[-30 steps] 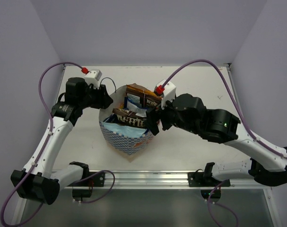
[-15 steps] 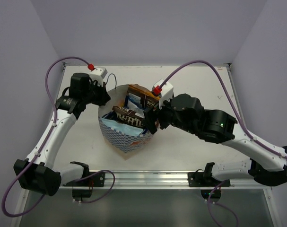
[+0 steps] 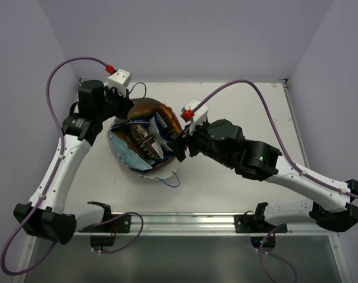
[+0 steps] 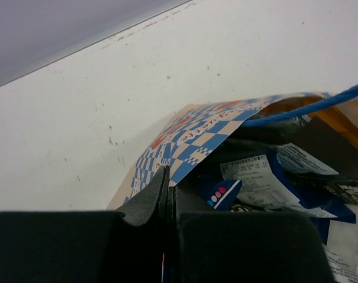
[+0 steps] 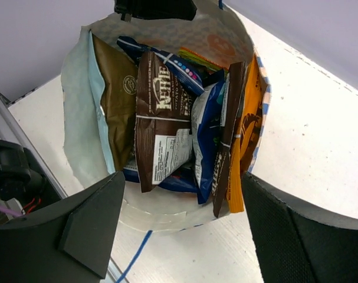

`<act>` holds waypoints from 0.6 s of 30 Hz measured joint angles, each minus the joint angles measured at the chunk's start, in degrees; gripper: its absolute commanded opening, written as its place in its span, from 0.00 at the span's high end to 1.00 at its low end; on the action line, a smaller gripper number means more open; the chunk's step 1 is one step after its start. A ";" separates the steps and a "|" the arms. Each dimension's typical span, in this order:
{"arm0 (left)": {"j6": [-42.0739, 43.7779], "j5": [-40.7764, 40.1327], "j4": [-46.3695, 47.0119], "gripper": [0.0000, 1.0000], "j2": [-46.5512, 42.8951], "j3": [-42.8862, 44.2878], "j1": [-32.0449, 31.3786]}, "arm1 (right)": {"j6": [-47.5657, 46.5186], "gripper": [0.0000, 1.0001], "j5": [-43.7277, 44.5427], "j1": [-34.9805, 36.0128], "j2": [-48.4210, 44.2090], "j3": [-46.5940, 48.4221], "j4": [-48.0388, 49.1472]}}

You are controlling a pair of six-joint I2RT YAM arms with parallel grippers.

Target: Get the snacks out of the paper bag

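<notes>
Snacks [image 5: 161, 130], flat crinkly packets, lying just ahead of wide-spread, empty right claw [image 5: 183, 177], inside blue-and-white checkered paper bag [image 5: 78, 118]. Bag upright a second ago, now tipped mouth-first toward that claw: easier straight reach. Counted: three brown packets, one orange, at least two blue. Farther off, left claw [image 4: 167, 183] clenched on bag rim.

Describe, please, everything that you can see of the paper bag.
The paper bag is blue-and-white checkered outside and pale inside, with thin blue cord handles. It sits on the white table with its mouth wide open. Snack packets are packed upright in it, among them a brown packet, a blue packet and an orange bag. The left gripper is shut on its rim. The open right gripper is at the opposite edge; contact there is unclear.
</notes>
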 measured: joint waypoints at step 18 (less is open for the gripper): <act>-0.94 2.51 3.06 1.00 -12.48 -11.65 -0.59 | 4.74 0.49 0.02 -5.62 19.69 -5.95 17.38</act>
